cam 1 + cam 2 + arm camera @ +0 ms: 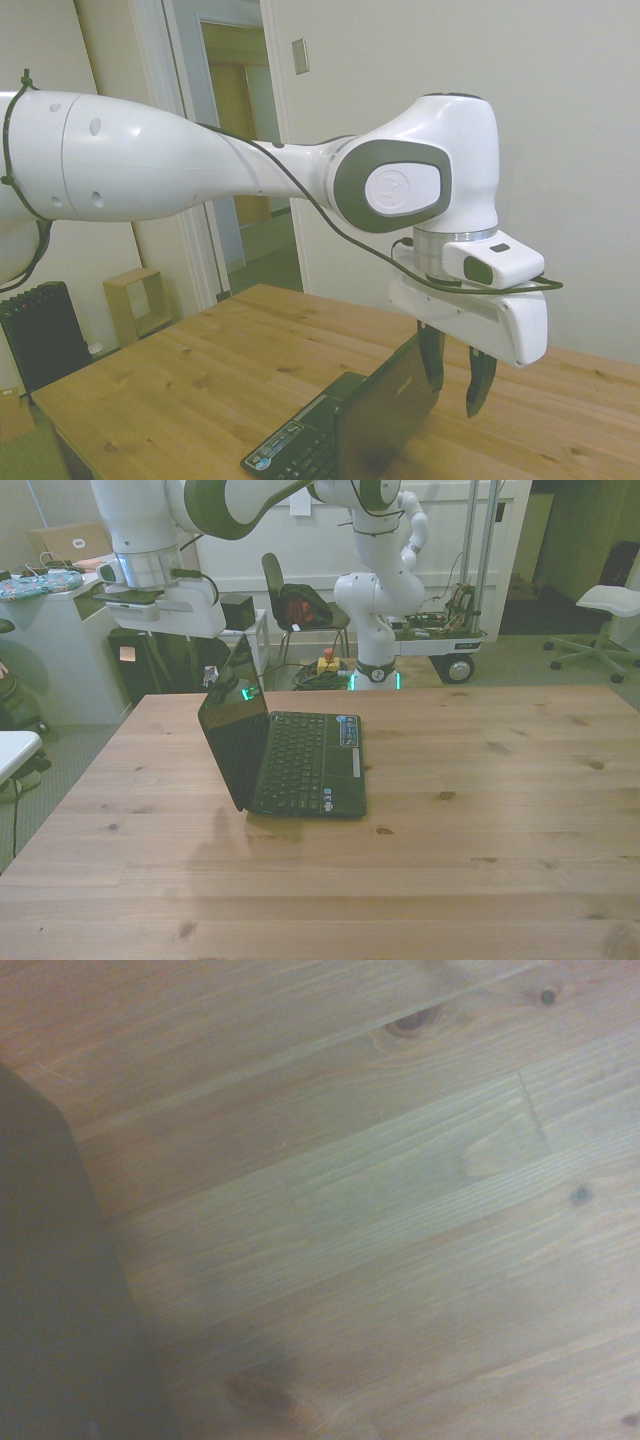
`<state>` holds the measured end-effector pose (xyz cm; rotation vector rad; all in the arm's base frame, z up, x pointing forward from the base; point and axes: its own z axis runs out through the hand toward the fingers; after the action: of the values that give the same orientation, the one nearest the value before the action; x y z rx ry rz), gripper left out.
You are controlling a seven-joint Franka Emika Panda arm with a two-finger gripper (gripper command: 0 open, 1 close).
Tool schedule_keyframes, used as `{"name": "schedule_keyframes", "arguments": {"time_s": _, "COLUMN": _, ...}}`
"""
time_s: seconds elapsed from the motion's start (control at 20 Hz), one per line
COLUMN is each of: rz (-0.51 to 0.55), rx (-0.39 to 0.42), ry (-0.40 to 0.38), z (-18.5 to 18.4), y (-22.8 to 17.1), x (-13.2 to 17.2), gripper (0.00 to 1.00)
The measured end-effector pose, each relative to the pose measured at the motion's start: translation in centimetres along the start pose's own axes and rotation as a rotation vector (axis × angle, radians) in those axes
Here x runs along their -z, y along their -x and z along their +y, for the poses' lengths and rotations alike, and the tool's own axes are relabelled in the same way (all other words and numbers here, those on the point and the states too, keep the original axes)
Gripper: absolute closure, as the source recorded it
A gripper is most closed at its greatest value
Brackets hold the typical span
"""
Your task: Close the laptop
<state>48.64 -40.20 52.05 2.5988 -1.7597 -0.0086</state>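
On the wooden tabletop (480, 810), toward the front view's left, the laptop (290, 760) sits open with its base flat and its keyboard facing the front view's right. Its lid (385, 410) stands up a little past vertical, leaning back toward the front view's left, so the hinge line runs roughly from the near edge of the tabletop toward the far one.

The hand (456, 375) hangs at the lid's upper edge, on the outer, back side of the screen. In the side view its two dark fingers (481, 382) point down with a clear gap between them and nothing in it, so the hand is open and empty. One finger stands right at the top corner of the lid; whether it touches cannot be told. The other is out over bare wood behind the lid. The wrist view agrees: mostly bare tabletop planks, with a dark blurred mass along one side that is probably the lid's back.

That is the relation that matters: the lid lies from the hand toward the keyboard side, and the hand is already behind it. My judgement is that closing calls for a push against the lid's back near its top edge, across the hinge line toward the front view's right, then following the lid down as it folds. The base is light and unheld, so a push too low might slide the whole laptop instead.
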Motion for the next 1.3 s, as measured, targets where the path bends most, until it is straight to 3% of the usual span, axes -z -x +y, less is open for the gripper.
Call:
{"name": "schedule_keyframes", "arguments": {"time_s": 0.4, "rz": 0.005, "rx": 0.017, "ry": 0.006, "z": -0.7, "y": 0.6, "x": 0.2, "gripper": 1.0}}
{"name": "schedule_keyframes", "arguments": {"time_s": 0.85, "rz": 0.004, "rx": 0.059, "ry": 0.01, "z": -4.0, "y": 3.1, "x": -0.2, "gripper": 1.0}}
{"name": "schedule_keyframes", "arguments": {"time_s": 1.3, "rz": 0.011, "rx": 0.126, "ry": 0.02, "z": -9.3, "y": 9.1, "x": -1.3, "gripper": 1.0}}
